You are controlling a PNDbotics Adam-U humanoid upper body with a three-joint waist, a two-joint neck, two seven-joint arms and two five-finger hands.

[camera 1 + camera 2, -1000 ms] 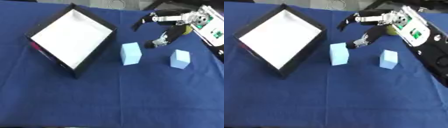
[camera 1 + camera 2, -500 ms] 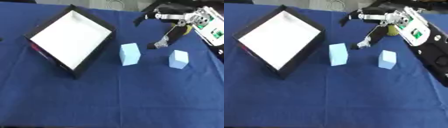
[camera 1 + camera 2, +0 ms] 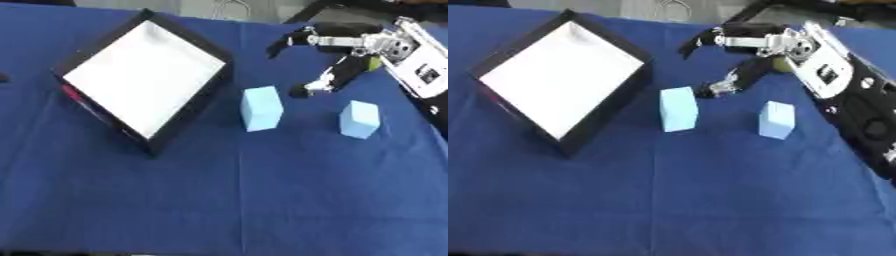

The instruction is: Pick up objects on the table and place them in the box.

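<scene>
A blue cloth (image 3: 219, 200) covers the whole table, a little wrinkled, with a strip of pale floor showing along the far edge.

The right hand (image 3: 350, 47) reaches in from the upper right, and its fingers (image 3: 319, 85) are spread and lightly bent, holding nothing. One finger stretches out to the left with a dark tip; another angles down towards the cloth, its tip just above and to the right of the nearer block. A small yellow-green patch shows at the palm, but I cannot tell what it is.

Just below and to the left of those lowered fingertips stands the first light blue block (image 3: 262, 108), upright, its long axis running away from me and tipped slightly to the left. It is close to the fingers but not touched by them. Below the hand, a bit to the right, stands the second light blue block (image 3: 360, 119), also upright, leaning a touch to the right, well apart from the first and clear of the fingers.

Further left of the fingers, beyond the first block, lies the box (image 3: 188, 117), black-walled with a white floor, turned like a diamond so one corner points to the far edge. A red spot shows at its left outer wall.

Of the left hand, only a dark tip is to be seen, at the left edge.
</scene>
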